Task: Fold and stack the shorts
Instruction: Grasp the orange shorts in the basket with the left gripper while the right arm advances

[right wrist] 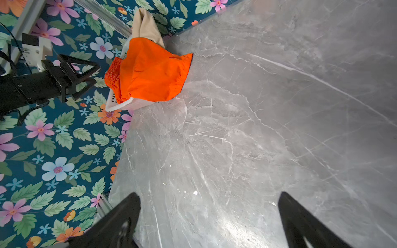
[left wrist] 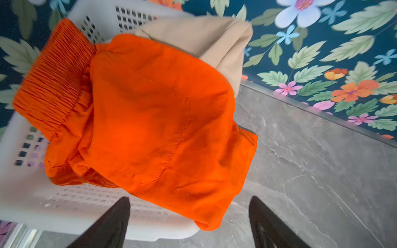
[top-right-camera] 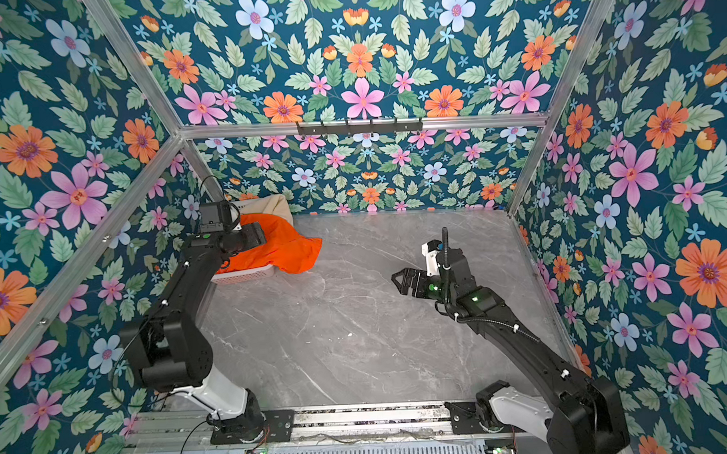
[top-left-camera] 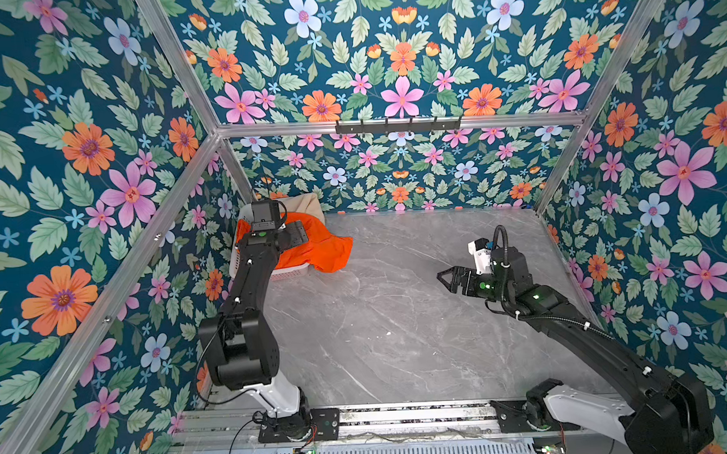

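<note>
Orange shorts (top-left-camera: 312, 250) lie draped over the white basket (top-left-camera: 288, 274) at the table's (top-left-camera: 398, 318) far left corner, spilling over its side; beige shorts (top-left-camera: 307, 205) sit behind and beneath them. Left gripper (left wrist: 190, 199) hovers above the orange cloth, jaws wide apart, holding nothing. Right gripper (right wrist: 209, 195) hangs over bare marble, well apart, jaws fully spread, empty.

Can see only a strip of beige shorts (left wrist: 210, 40); rest buried under orange shorts (left wrist: 150, 120). Can make out basket (left wrist: 64, 211) near wall. Lose most of left gripper (left wrist: 190, 198) and right gripper (right wrist: 209, 193) past wrist-view edges.
</note>
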Controlling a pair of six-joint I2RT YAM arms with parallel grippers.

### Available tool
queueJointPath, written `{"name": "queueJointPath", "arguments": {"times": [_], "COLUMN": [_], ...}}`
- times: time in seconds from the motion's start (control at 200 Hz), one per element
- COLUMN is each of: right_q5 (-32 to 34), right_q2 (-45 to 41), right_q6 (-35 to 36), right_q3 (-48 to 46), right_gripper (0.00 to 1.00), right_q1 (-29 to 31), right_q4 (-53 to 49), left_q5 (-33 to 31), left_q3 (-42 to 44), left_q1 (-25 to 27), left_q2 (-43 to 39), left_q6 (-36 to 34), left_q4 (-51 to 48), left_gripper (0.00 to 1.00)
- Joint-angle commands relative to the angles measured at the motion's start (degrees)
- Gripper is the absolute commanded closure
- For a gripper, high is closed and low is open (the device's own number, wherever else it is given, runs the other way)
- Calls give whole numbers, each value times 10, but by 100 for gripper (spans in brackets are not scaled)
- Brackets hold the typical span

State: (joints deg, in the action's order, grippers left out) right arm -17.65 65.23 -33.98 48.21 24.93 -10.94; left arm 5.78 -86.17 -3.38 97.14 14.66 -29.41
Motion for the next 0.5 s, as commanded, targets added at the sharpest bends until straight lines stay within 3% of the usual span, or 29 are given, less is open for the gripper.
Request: {"name": "queueJointPath", "arguments": {"times": [0.0,0.165,0.305,0.495], "right_q5": [1,-3,-3,0], "right_q2": [15,33,40,44], "right_q6": [-16,-21,-26,-29], "right_q3": [8,12,14,10], "right_gripper": [1,1,1,1], "right_q1": [10,13,15,16], "right_q4": [17,26,31,28], "left_q5": [61,77,52,86], "left_q3": [-29,-49,-45,-35], "left_q1": [0,-2,-8,-18], "left_q2": [45,99,115,124], "left_q6": [-6,-5,15,27], "left_q4": [-49,-51,-39,-18], "left_gripper": [13,15,16,19]}}
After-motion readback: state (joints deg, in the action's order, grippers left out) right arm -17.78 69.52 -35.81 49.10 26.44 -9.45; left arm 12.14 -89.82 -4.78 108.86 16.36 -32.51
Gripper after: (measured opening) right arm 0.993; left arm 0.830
